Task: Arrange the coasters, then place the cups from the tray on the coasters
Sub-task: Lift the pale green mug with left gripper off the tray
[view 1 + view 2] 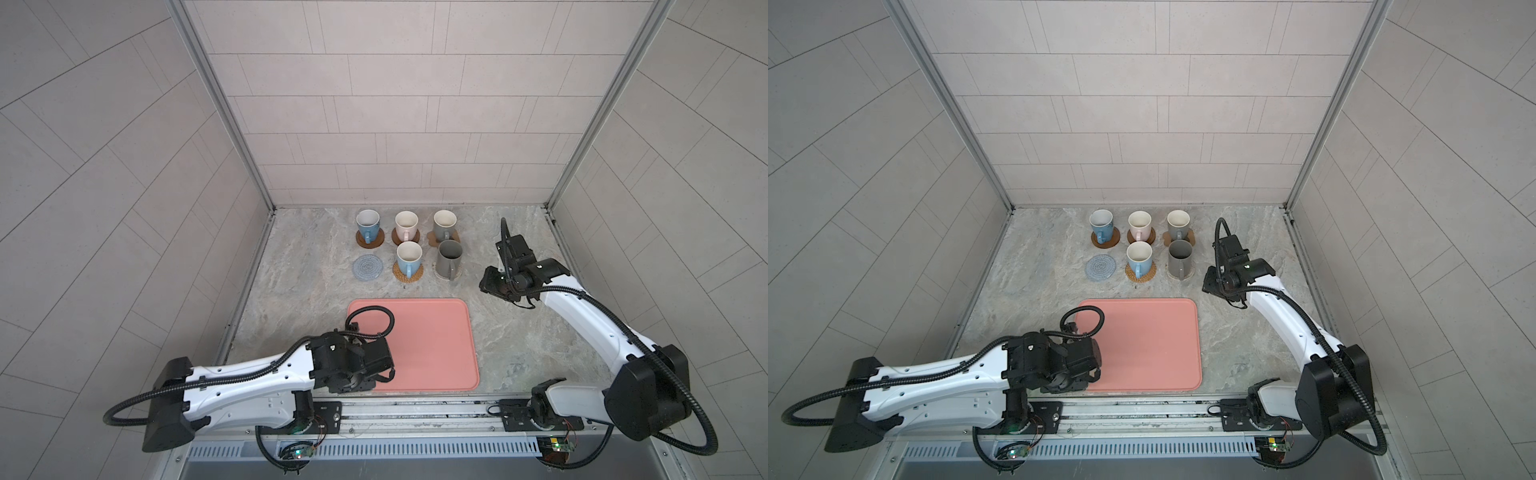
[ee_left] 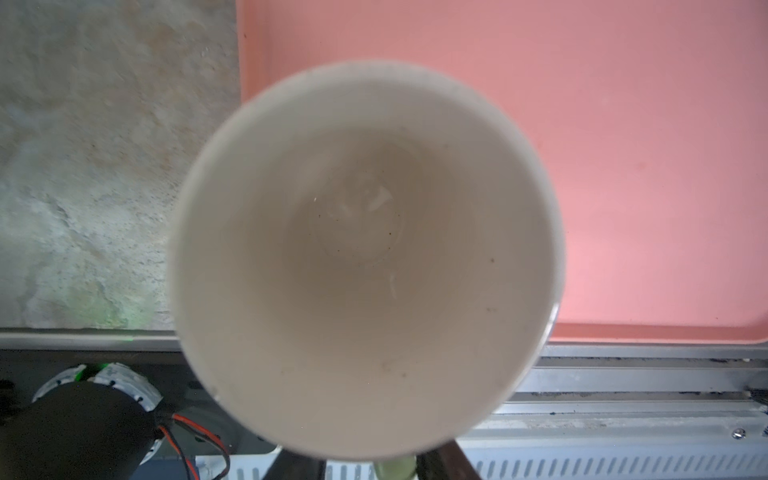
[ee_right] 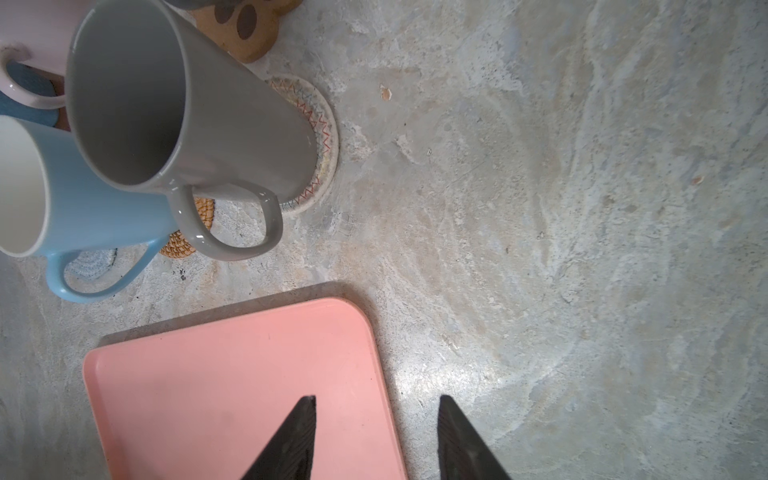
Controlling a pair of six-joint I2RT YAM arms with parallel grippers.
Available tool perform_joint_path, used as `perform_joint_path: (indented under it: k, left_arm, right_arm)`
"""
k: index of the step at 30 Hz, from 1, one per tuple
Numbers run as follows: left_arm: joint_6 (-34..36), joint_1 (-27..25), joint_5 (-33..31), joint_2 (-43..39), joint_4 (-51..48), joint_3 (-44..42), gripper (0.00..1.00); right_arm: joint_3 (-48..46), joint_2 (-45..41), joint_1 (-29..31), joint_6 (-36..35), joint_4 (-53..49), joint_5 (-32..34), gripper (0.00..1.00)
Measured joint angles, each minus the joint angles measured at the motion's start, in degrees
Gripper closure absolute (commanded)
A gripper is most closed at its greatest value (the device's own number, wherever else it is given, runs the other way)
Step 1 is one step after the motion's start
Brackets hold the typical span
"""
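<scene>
A cup (image 2: 365, 257) with a cream inside and a yellow-green handle (image 2: 395, 468) stands on the near left corner of the salmon-pink tray (image 1: 432, 345). My left gripper (image 2: 374, 463) is open, and its dark fingers (image 2: 451, 461) flank that handle with a gap on one side. In both top views the left wrist hides this cup. Five other cups stand on coasters at the back, among them a light blue one (image 1: 409, 257) and a tall dark grey one (image 1: 449, 259). The grey-blue crochet coaster (image 1: 368, 267) is bare. My right gripper (image 3: 376, 399) hangs open and empty over the tray's far right corner.
The blue (image 1: 368, 226), pink (image 1: 406, 226) and grey (image 1: 444, 224) cups form the back row near the tiled wall. A metal rail (image 1: 415, 409) runs along the table's front edge, just in front of the tray.
</scene>
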Motion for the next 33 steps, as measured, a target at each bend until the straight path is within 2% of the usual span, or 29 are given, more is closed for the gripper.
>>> perform_joint_path:
  k: [18,33]
  left_arm:
    - [9.49,6.12,-1.44,3.1,2.32,-0.13,0.68]
    - [14.43,7.39,-2.62,6.19,2.62,-0.02,0.83]
  right_arm:
    - [-0.59,-0.44,0.0,1.09,-0.07,0.37,0.5]
    - [-0.59,-1.84,0.0,1.46,-0.66,1.07,0.5]
